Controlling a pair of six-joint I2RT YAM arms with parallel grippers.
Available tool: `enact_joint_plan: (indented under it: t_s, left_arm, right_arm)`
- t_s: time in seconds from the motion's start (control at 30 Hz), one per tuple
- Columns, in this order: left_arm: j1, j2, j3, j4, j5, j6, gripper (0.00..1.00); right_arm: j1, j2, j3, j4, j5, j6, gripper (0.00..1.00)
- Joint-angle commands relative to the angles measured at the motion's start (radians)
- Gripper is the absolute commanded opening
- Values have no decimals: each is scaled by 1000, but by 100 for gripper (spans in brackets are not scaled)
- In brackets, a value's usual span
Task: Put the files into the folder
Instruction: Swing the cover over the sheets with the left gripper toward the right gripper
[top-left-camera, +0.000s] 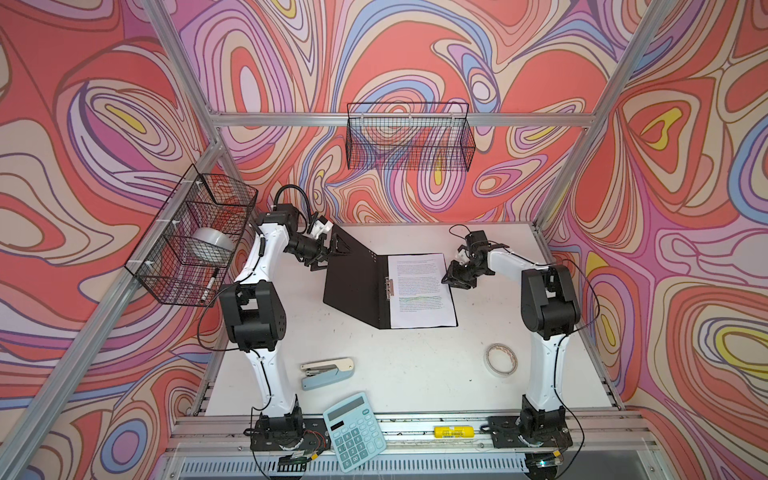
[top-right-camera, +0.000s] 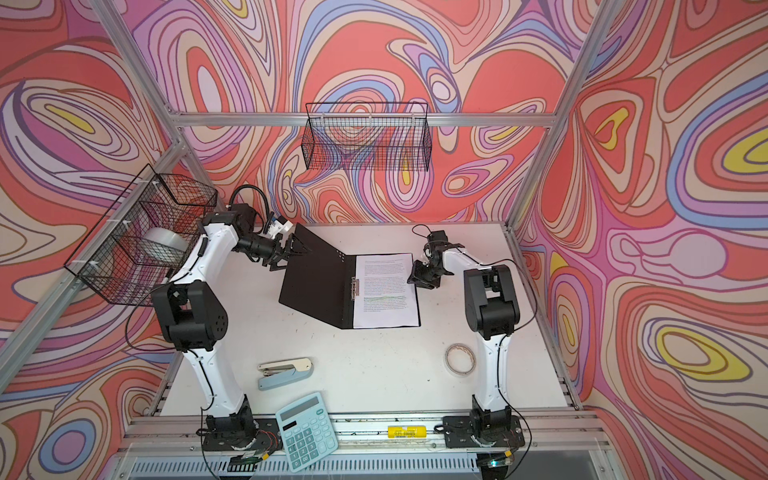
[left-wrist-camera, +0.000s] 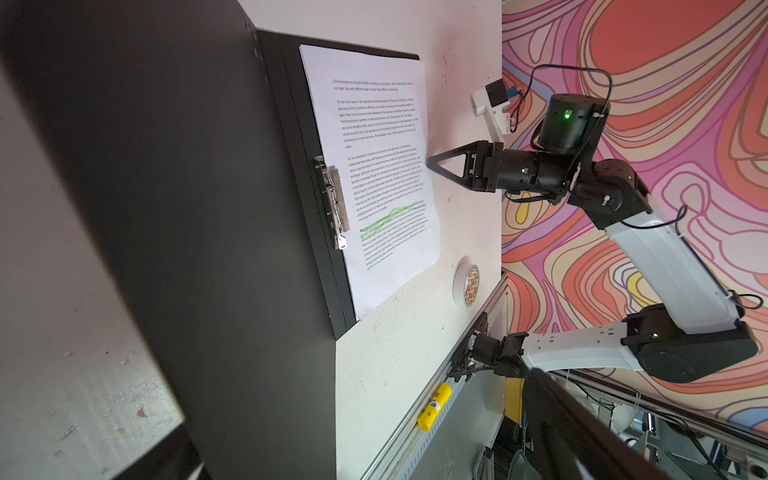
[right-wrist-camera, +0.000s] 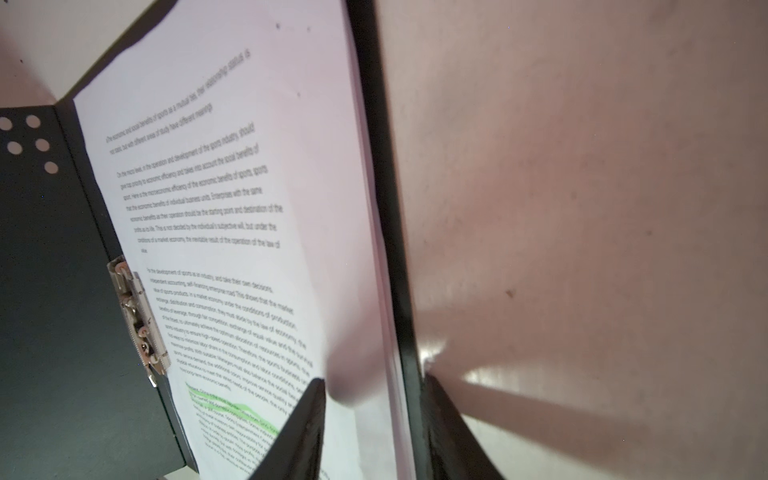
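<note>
The right claw (top-left-camera: 451, 279) is part open astride the right edge of the files (top-left-camera: 419, 291) and open folder (top-left-camera: 384, 316) on the counter (top-left-camera: 415, 374) while the left claw (top-left-camera: 332, 253) is gaping wide beside its raised cover (top-left-camera: 353, 278); closing seems to be starting, calling for swinging that cover over.

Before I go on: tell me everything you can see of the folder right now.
The folder is a thin binder, matte black inside, lying open on the far half of the white table. Its right half lies flat under the files, while its left cover tilts up. A metal clip sits by the spine at the sheets' inner edge. The open left gripper is at the raised cover's far corner. The right gripper straddles the folder's right edge, part open and not gripping.
</note>
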Motion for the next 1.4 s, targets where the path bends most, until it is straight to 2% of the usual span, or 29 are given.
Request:
enact_joint_plan:
  t_s: [0.0,0.63,0.93,1.2,1.3,1.37]
  left_arm:
    - [-15,-28,24,-38,10,15,100]
    - [-58,-34,32,-26,2,0,100]
    - [-78,-45,41,-24,-13,-3,100]
    - [-118,-48,85,-35,-12,4,100]
    - [-138,-31,123,-50,-6,10,100]
    - [-157,-15,155,-62,0,18,100]
  right_arm:
    - [34,81,-24,-50,14,2,40]
    - [88,75,-5,-27,-30,33,40]
    - [88,-23,-14,-26,120,49,42]
    - [88,-166,31,-52,154,60,43]
    - [87,-208,27,-27,71,82,44]
    - [87,-215,28,6,-55,108,44]
